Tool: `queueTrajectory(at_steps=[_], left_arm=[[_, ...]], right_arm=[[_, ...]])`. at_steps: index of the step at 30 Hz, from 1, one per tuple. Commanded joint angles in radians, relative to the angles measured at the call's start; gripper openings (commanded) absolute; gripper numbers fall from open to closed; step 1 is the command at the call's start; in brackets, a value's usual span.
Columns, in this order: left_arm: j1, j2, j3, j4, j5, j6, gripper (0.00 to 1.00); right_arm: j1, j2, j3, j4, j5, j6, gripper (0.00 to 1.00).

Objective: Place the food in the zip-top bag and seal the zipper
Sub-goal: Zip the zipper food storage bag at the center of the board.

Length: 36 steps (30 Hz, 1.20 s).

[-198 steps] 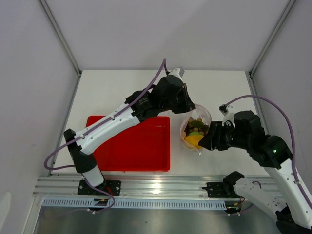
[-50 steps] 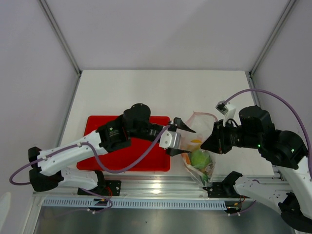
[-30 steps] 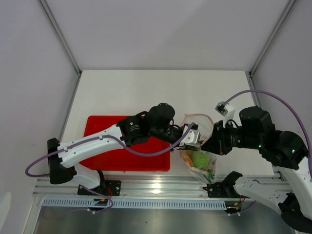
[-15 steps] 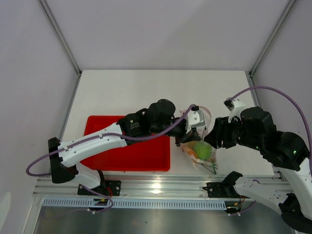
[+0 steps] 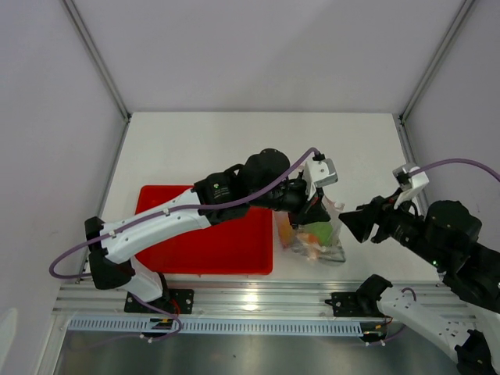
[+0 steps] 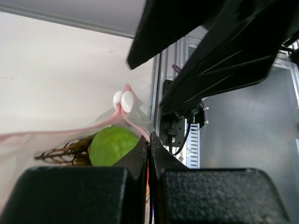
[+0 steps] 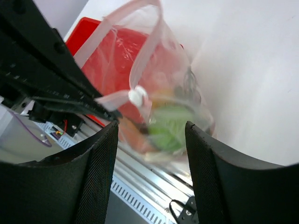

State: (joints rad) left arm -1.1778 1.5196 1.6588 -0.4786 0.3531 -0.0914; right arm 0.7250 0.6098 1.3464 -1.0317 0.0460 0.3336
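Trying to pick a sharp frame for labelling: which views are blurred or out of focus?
Right wrist: the zip-top bag and green ball are smeared and soft. Left wrist: the green ball is fairly sharp, but the left gripper fills the foreground as dark, soft blocks. Top external: sharp and evenly lit.

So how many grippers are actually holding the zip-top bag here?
1. The left gripper is shut on the zip-top bag at its edge; the right gripper stands open to the bag's right, apart from it.
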Motion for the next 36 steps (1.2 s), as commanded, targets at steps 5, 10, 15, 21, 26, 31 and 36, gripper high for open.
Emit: queueTrajectory(at_steps=[5, 10, 15, 21, 26, 31, 36], left_arm=[[-0.003, -0.004, 0.019, 0.029, 0.026, 0.01, 0.01], [0.009, 0.002, 0.019, 0.026, 0.041, 0.024, 0.01], [0.01, 0.007, 0.013, 0.021, 0.076, 0.038, 0.0], [0.017, -0.007, -0.011, 0.014, 0.086, 0.048, 0.0], [0.029, -0.021, -0.03, 0.005, 0.09, 0.056, 0.01], [0.033, -0.022, -0.019, 0.002, 0.116, 0.053, 0.01], [0.033, -0.033, -0.027, -0.008, 0.112, 0.055, 0.01]], right_arm=[[0.004, 0.041, -0.121, 0.14, -0.067, -0.148, 0.6], [0.004, -0.005, -0.237, 0.26, -0.132, -0.173, 0.59], [0.004, -0.03, -0.297, 0.341, -0.115, -0.163, 0.48], [0.004, -0.09, -0.294, 0.386, -0.153, -0.211, 0.43], [0.004, -0.104, -0.279, 0.361, -0.173, -0.248, 0.44], [0.004, -0.059, -0.263, 0.366, -0.224, -0.275, 0.42], [0.004, -0.031, -0.253, 0.355, -0.228, -0.275, 0.17]])
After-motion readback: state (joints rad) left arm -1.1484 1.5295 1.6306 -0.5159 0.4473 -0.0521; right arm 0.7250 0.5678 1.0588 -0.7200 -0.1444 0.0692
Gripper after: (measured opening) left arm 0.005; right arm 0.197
